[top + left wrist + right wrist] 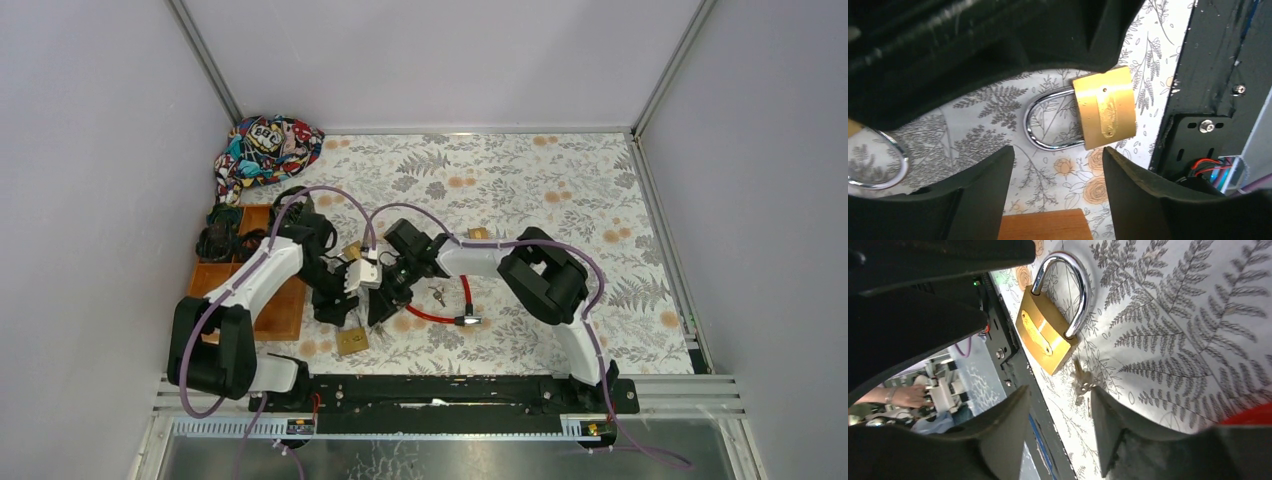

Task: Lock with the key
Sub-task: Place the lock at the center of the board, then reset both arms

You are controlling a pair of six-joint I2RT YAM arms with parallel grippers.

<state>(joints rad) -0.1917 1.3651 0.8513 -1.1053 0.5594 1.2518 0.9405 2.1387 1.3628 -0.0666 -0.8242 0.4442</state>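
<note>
A brass padlock [352, 341] with a chrome shackle lies flat on the floral table, near the front edge. The left wrist view shows the padlock [1105, 107] just beyond my left gripper [1058, 152], which is open and empty above the cloth. My right gripper [1059, 390] is open too, with nothing between its fingers. The padlock [1043, 337] lies ahead of it. A small key [1082, 382] rests on the table by the right finger's tip. From above, both grippers [345, 300] [385, 300] hover side by side just behind the padlock, and the key [437, 295] is to their right.
A wooden compartment tray [280, 315] stands at the left, its corner [1043, 225] under my left gripper. A red cable [440, 315] curves beside the key. Another shackle [883, 165] shows at the left. A patterned cloth bag [265, 150] sits at the back left. The black rail [450, 390] lines the front.
</note>
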